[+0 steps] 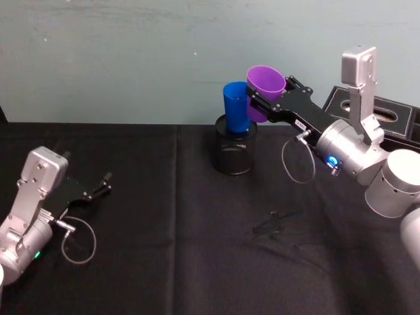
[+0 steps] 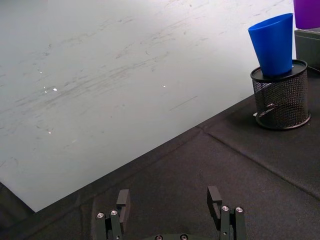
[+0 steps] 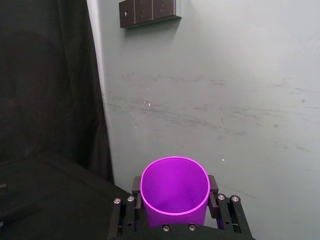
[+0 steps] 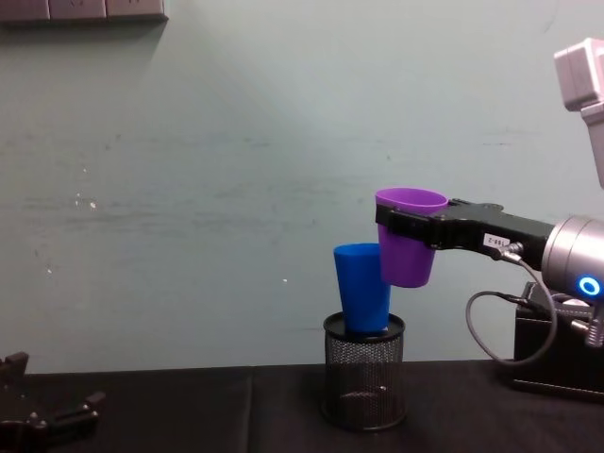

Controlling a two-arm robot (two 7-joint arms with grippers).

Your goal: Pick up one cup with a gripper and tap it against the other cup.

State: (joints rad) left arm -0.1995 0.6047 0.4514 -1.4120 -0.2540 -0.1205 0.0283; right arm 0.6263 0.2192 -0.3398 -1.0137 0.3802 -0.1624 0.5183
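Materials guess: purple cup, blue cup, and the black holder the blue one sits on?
Purple cup: looks like plastic, smooth, thin wall; the rim glows in the right wrist view. Blue cup: likely plastic too, opaque, even satin surface. Holder: black wire mesh, probably coated metal; see-through weave, solid rim band.

Mesh holder (image 1: 233, 154) on black cloth (image 1: 164, 249)

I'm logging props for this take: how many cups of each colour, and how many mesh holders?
Black mesh holder: 1
Blue cup: 1, standing on it
Purple cup: 1, held by the right pincer
Total: 3
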